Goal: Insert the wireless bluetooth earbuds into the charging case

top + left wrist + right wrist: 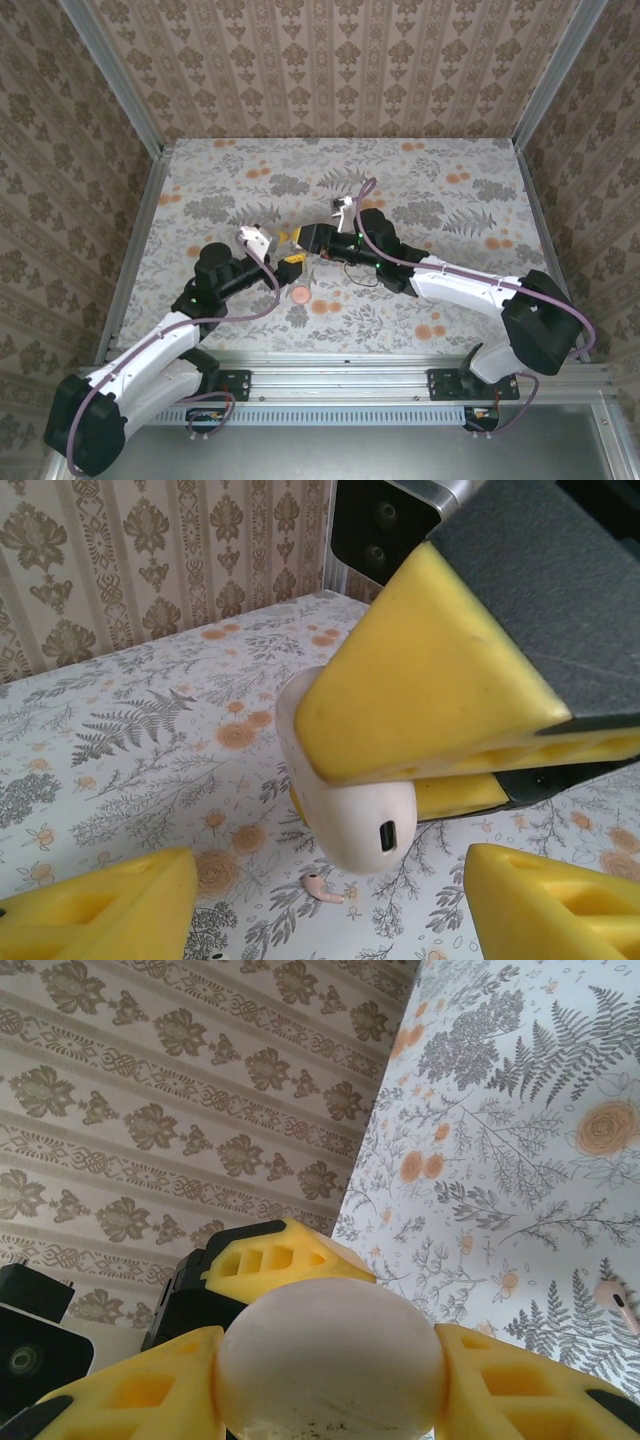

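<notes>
The charging case is a pale pinkish-white rounded shell with a dark port on its end. It is held off the table, and my right gripper is shut on it, with a yellow finger above and one below. One earbud lies on the floral table just beneath the case and also shows at the edge of the right wrist view. My left gripper is open. Its yellow fingers stand wide apart on either side of the earbud and touch nothing. From above, both grippers meet at mid-table.
A small salmon-pink round piece shows just nearer than the grippers; I cannot tell whether it joins the case. Patterned walls close in the table at the back and both sides. A thin dark cable loop lies under the right arm.
</notes>
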